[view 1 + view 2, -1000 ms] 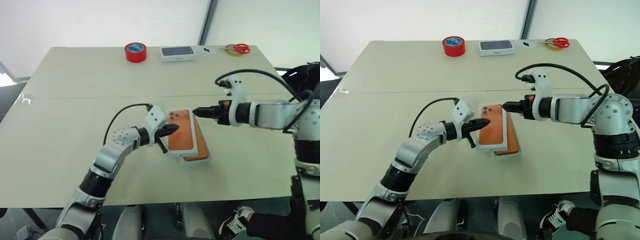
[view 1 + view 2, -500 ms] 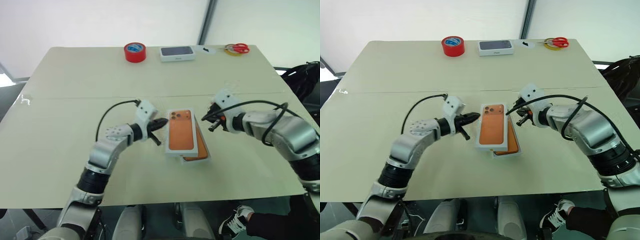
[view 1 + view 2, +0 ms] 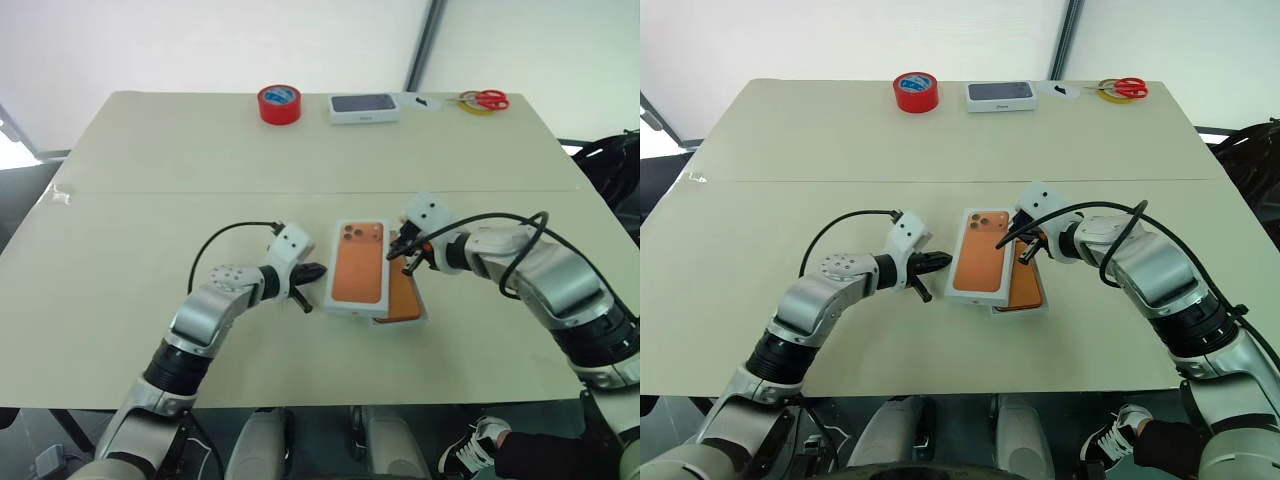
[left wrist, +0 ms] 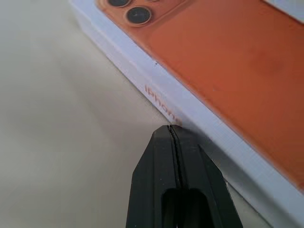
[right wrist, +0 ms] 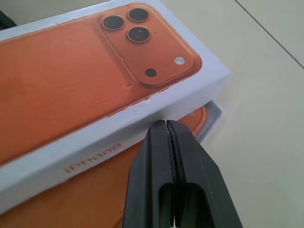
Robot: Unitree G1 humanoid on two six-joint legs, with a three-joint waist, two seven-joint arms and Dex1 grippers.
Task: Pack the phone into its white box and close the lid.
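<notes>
Phone (image 5: 95, 199) in white box (image 3: 1040, 306), lid (image 3: 359, 275) askew on top, left gripper (image 3: 318, 271) and right gripper (image 3: 396, 250) both pinched together, flanking lid's sides.

- We saw silver-grey metal arms with black joint bands.
- We noted a white housing at each wrist, with a black cable looping from it.
- Left gripper (image 3: 312, 272) and right gripper (image 3: 400, 252) had black tapered fingers.

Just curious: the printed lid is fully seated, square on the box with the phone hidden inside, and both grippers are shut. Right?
Not quite. The lid lies askew, leaving the phone partly uncovered in the white box, as the right eye view shows. Both grippers, left and right, are shut.
</notes>
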